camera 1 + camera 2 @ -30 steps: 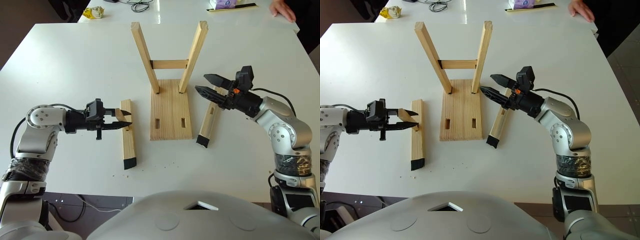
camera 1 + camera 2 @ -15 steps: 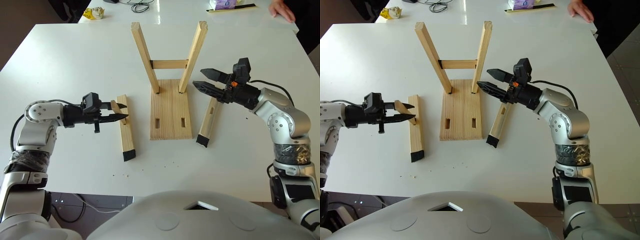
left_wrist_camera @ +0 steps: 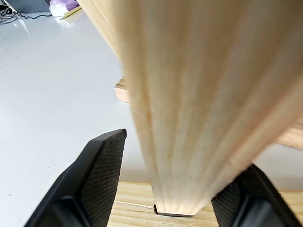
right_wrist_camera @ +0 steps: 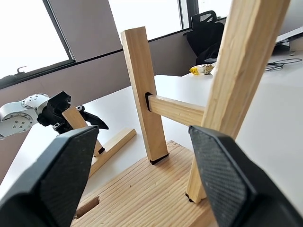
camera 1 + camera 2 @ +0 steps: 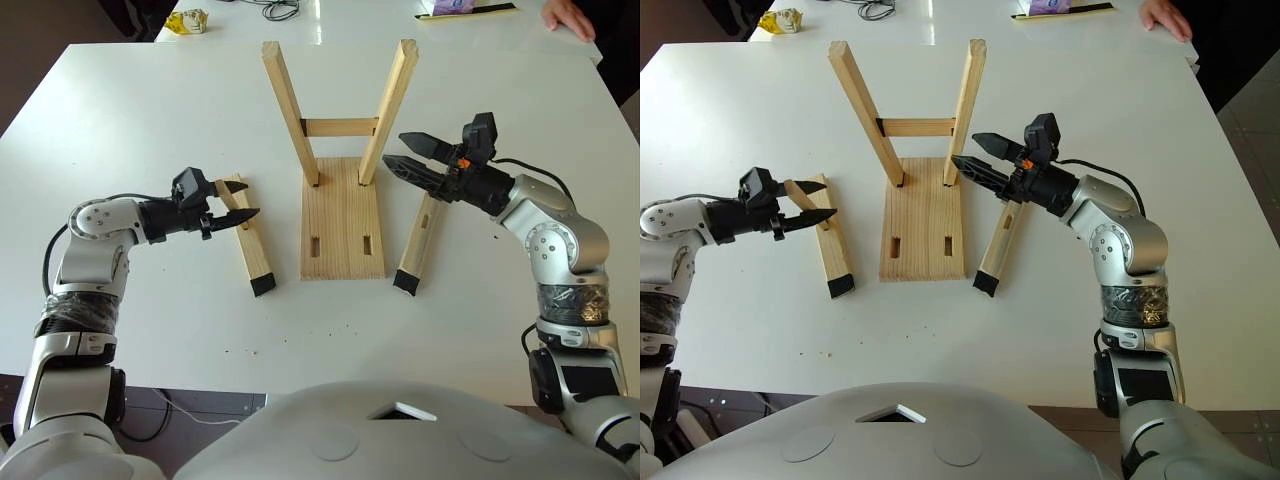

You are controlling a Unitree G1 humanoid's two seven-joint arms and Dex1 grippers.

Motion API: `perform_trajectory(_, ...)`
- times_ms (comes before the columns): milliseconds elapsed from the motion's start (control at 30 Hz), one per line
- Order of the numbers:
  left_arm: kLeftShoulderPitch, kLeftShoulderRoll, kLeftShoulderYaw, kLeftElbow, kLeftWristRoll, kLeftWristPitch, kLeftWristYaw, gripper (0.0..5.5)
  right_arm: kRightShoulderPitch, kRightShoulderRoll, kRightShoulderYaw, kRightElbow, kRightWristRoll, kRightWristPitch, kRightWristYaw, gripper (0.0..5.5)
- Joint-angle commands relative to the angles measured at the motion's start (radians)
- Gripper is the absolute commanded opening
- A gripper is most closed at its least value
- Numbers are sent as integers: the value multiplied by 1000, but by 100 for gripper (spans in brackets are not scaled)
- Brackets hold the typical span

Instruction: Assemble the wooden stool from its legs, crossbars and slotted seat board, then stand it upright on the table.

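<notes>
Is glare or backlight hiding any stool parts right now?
Left eye view: glare sits on the far table, and the seat board is evenly lit with soft shadows. Right wrist view: bright window behind, yet the upright legs and crossbar stay readable. Left wrist view: another crossbar crowds the lens.

White bench (image 5: 120,130): broad, matte top. Second white table (image 5: 340,25): stands just behind it, glossy, with pale reflections; carries black cables (image 5: 280,8), a crumpled yellow wrapper (image 5: 187,20) and a purple packet (image 5: 447,6). Floor (image 5: 1250,110): grey, beside the bench. Windows (image 4: 28,33): large, dark-framed, bright with daylight. Wall (image 4: 94,71): grey-brown, below the sills. Black office chair (image 4: 206,35): by the window.
</notes>
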Motion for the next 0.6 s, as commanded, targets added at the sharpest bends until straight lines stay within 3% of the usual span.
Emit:
perform_trajectory(33, 25, 29, 35, -32, -13, 34, -21, 263, 29, 14, -7, -24, -2, -18, -23, 351)
perform_trajectory(267, 74, 67, 86, -140, -50, 109, -51, 263, 86, 51, -1, -55, -7, -42, -66, 351)
perform_trajectory(600, 143, 39, 227, -340, -155, 232, 59, 263, 149, 75, 8, -95, 1, -39, -101, 351)
